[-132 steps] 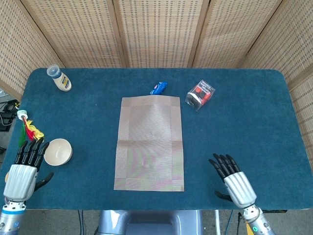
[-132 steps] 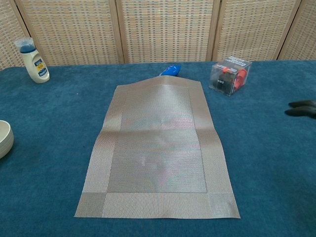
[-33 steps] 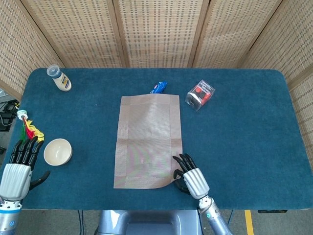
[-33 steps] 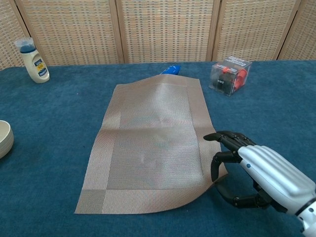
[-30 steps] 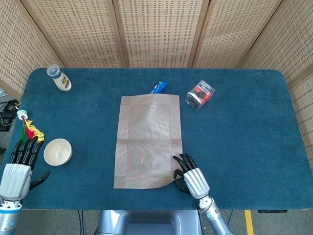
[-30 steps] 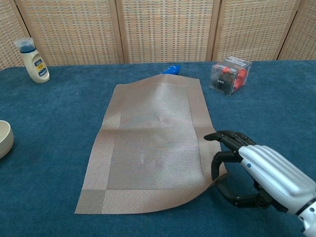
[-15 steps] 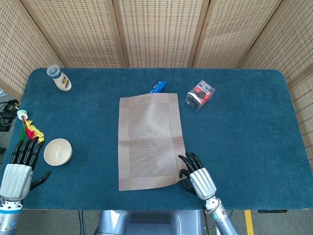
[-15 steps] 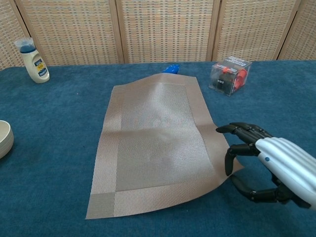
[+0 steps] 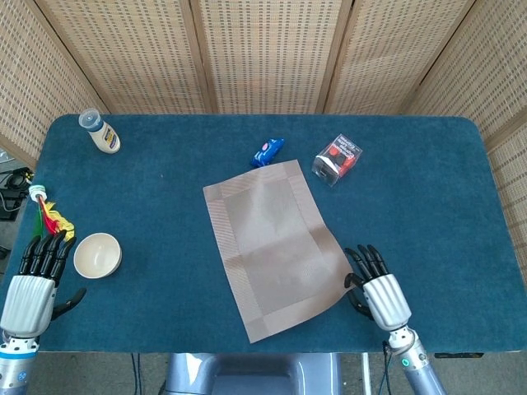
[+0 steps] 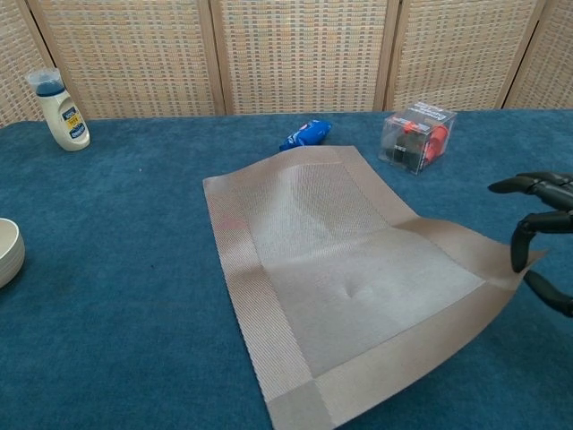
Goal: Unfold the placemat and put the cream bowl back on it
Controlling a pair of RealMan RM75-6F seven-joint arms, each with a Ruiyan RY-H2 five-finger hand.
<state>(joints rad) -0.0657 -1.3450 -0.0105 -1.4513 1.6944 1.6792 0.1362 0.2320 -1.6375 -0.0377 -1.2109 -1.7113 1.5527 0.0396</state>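
Placemat [image 9: 276, 247] woven, matt; table [image 9: 428, 189] w/ blue fuzzy cloth; bowl [image 9: 97, 255] glossy.

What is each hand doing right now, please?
Left hand: open, holding nothing, beside the cream bowl.
Right hand: pinching the placemat corner.

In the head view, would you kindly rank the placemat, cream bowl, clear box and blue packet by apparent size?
1. placemat
2. cream bowl and clear box: look alike, so unranked
3. blue packet
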